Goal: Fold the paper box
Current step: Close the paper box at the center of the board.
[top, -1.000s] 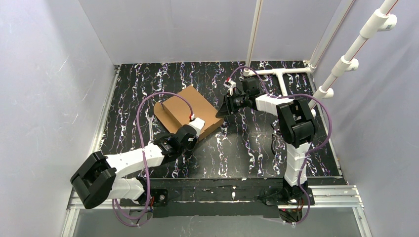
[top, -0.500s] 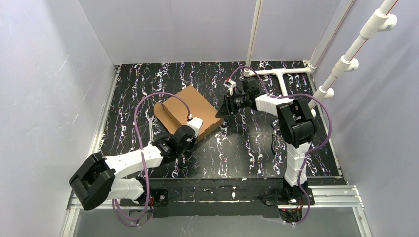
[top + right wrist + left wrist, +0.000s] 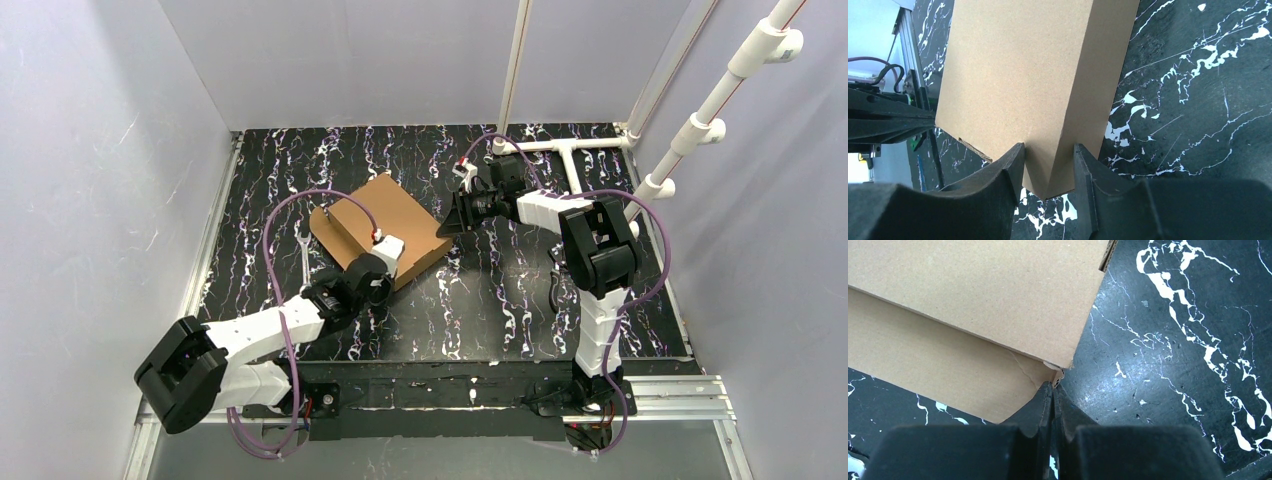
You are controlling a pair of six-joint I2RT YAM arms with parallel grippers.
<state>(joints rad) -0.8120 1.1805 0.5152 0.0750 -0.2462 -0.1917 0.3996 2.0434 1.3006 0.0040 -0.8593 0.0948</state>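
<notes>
The paper box [image 3: 385,212] is plain brown cardboard, lying closed and flat on the black marbled table. In the left wrist view its lid [image 3: 973,290] overhangs a lower flap. My left gripper [image 3: 390,262] is at the box's near corner. Its jaws [image 3: 1053,386] are shut on a thin cardboard edge, tips touching the lower flap's corner. My right gripper [image 3: 447,228] is at the box's right corner. In the right wrist view the jaws [image 3: 1048,149] are closed on that corner of the box [image 3: 1018,75], one finger against each face.
A white pipe frame [image 3: 560,150] stands at the back right of the table. A small pale tool [image 3: 303,255] lies left of the box. Grey walls enclose the table on three sides. The left arm [image 3: 883,120] shows past the box in the right wrist view.
My left gripper has shifted a little to the left at the box's near corner, and its forearm has swung with it. The right arm and the box stay put.
</notes>
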